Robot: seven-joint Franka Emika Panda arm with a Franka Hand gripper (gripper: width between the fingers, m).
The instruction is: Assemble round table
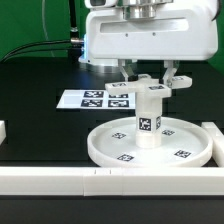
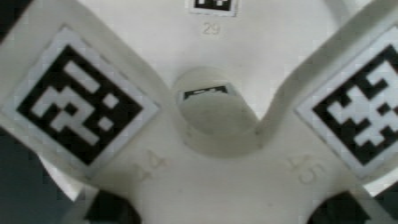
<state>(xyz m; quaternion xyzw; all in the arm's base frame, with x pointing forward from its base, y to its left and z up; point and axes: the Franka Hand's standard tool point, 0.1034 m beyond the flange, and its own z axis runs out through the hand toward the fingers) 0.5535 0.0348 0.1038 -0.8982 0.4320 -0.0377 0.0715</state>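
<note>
The large round disc (image 1: 100,146) lies flat on the black table near the front. The short cylindrical leg (image 1: 148,124) stands upright on its middle, tag facing front. The cross-shaped foot (image 1: 150,91) sits on top of the leg. My gripper (image 1: 150,80) is directly above, its fingers down on either side of the foot and closed on it. In the wrist view the foot (image 2: 214,140) fills the picture, two tagged arms spreading from a solid centre. My fingers barely show there.
The marker board (image 1: 95,98) lies flat behind the disc, toward the exterior view's left. A long white bar (image 1: 60,181) runs along the front, another (image 1: 215,138) at the exterior view's right, and a short end (image 1: 3,130) at its left.
</note>
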